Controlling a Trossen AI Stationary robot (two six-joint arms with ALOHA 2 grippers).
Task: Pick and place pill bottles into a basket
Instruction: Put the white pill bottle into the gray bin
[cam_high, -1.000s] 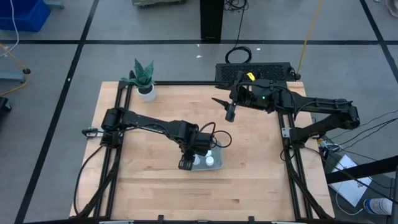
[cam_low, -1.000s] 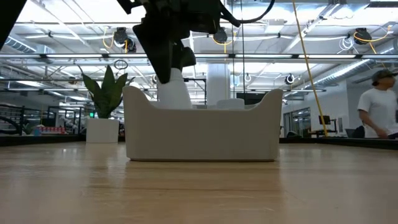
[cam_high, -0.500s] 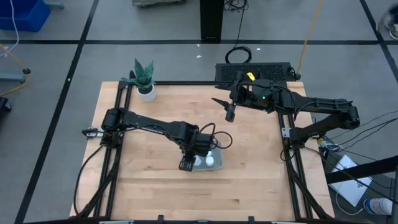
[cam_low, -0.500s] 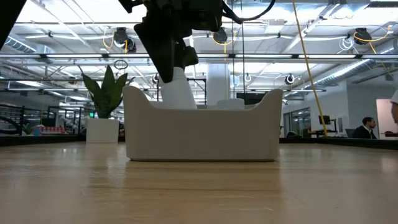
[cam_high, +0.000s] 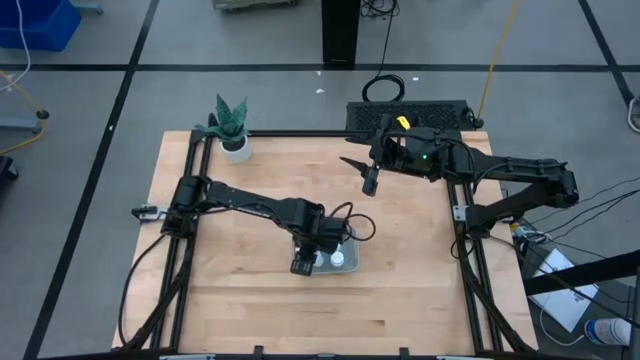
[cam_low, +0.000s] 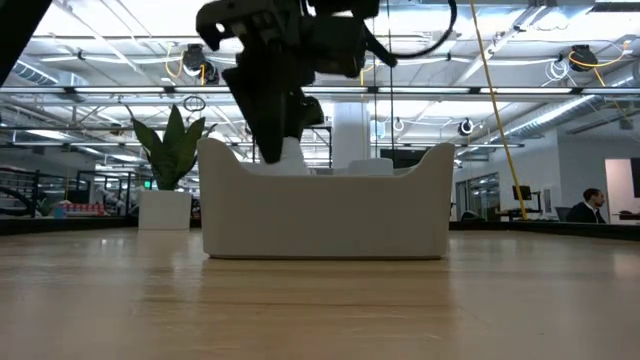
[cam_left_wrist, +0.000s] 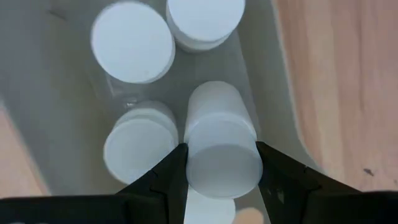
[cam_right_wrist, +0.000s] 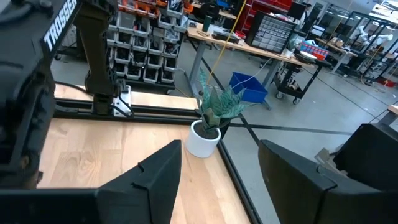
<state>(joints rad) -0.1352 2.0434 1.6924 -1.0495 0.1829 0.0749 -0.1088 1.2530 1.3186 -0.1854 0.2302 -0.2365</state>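
Now we see the left gripper (cam_left_wrist: 217, 171) reaching down into the small, shallow, pale grey opaque basket with rounded corners (cam_high: 349, 262), which sits on the light wooden table (cam_high: 250, 300) a little toward its near edge. Its two dark fingers (cam_left_wrist: 165, 177) are closed against the sides of one small white cylindrical pill bottle with a white cap (cam_left_wrist: 221, 149), which hangs tilted inside the basket close to one long wall. Three more white bottles stand upright in the basket: one (cam_left_wrist: 138, 149) just beside the held bottle, and two (cam_left_wrist: 132, 42) (cam_left_wrist: 204, 18) side by side farther along. A pale round shape shows just under the held bottle; we cannot tell what it is.

From table height we see the basket's wall (cam_low: 325, 215) with the left gripper (cam_low: 270, 150) dipping behind it, a white bottle (cam_low: 292, 150) showing between the dark fingers above the rim.

The right gripper (cam_high: 369, 184) hovers well apart over the far right part of the table, its fingers spread wide with nothing between them. A white pot with a green spiky plant (cam_high: 233, 128) stands at the far left corner.
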